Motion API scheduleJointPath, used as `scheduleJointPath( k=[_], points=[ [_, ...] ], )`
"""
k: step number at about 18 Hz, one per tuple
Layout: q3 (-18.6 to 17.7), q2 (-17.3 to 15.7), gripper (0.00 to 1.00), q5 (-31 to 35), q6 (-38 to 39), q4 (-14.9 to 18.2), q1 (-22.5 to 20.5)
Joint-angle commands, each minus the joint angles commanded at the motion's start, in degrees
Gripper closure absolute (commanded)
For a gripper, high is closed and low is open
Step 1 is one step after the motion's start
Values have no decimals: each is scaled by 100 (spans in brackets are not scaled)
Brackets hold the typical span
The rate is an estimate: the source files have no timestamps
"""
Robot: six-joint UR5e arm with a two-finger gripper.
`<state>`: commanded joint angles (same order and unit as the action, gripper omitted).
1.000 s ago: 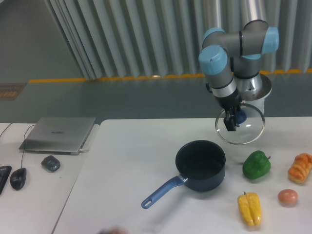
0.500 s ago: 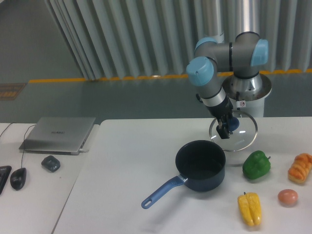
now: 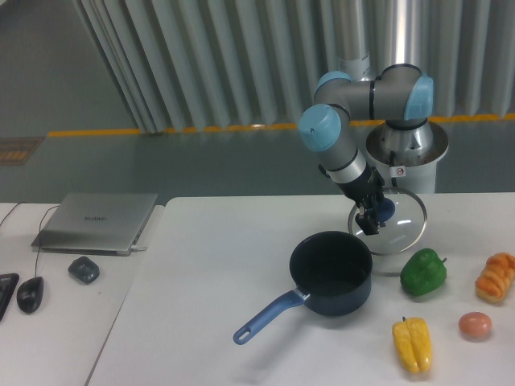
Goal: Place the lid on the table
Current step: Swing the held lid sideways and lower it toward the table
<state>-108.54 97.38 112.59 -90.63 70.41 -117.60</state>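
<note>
Camera view: lid [image 3: 396,223] tilted, held by its blue knob just behind and right of the dark blue saucepan [image 3: 331,273], seemingly above the tabletop [image 3: 217,265], contact of lower rim impossible to tell. Pincer [image 3: 374,217] pinching the knob from the upper left, lid hanging below and right of it toward the green pepper [image 3: 423,272]. Probably mid-carry; setting down calls for levelling the lid over bare surface behind saucepan and pepper, then lowering.

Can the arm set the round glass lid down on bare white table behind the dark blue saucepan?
Probably yes: the gripper holds the round glass lid above bare white table, just behind the dark blue saucepan; nothing lies beneath.
</note>
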Motion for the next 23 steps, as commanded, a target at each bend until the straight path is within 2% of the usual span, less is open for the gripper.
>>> scheduleJointPath(
  k=[3, 9, 17, 23],
  points=[
    [-44, 105, 55, 18, 159, -132, 123],
    [-70, 123, 55, 44, 370, -132, 325],
    [-106, 202, 55, 431, 388, -141, 326],
    [17, 316, 55, 580, 616, -150, 361]
  ],
)
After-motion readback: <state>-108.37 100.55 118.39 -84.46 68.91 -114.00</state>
